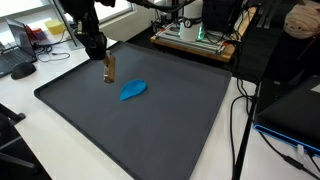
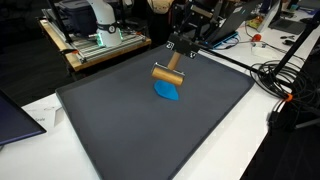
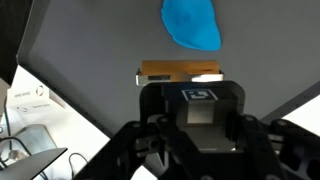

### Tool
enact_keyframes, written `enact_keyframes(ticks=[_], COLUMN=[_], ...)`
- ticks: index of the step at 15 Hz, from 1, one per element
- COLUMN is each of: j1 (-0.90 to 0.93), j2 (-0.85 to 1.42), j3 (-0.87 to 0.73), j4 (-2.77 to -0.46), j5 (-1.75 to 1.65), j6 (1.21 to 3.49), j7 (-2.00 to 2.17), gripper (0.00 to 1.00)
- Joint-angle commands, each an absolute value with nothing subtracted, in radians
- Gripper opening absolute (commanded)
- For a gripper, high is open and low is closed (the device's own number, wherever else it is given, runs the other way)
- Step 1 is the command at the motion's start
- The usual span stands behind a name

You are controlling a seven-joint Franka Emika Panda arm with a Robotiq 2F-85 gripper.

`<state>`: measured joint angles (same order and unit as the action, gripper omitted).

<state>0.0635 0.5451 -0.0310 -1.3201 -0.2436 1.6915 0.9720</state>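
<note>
My gripper (image 1: 104, 55) (image 2: 177, 55) is shut on the handle of a wooden tool (image 1: 110, 68) (image 2: 167, 73). The tool's wooden bar hangs well above a dark grey mat (image 1: 150, 130) (image 2: 140, 130). In the wrist view the gripper (image 3: 200, 112) clamps a block bearing a printed marker, with the wooden bar (image 3: 180, 72) below it. A blue cloth-like lump (image 1: 133, 90) (image 2: 168, 92) (image 3: 192, 22) lies on the mat below the bar. The bar does not touch it.
The mat lies on a white table. A wooden cart with equipment (image 1: 195, 35) (image 2: 100, 40) stands behind it. Cables (image 2: 285, 80) (image 1: 240, 130) run along one side. A laptop (image 2: 15, 115) sits at a table edge, and a dark box (image 1: 290, 100) sits beside the mat.
</note>
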Motion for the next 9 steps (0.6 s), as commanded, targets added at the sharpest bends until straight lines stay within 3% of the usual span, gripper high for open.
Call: enact_keyframes(ticks=[1, 5, 6, 9], j1=[0.025, 0.013, 0.036, 0.03], j2=[0.509, 0.528, 0.545, 0.545], j3=[-0.022, -0.047, -0.059, -0.064], j4=[-1.355, -1.333, -1.325, -1.327], j5=[-0.122, -0.056, -0.087, -0.077], j6=[1.693, 1.645, 1.669, 1.664], j7=[0.811, 0.744, 0.771, 0.762], gripper=[0.23, 0.23, 0.48, 0.48])
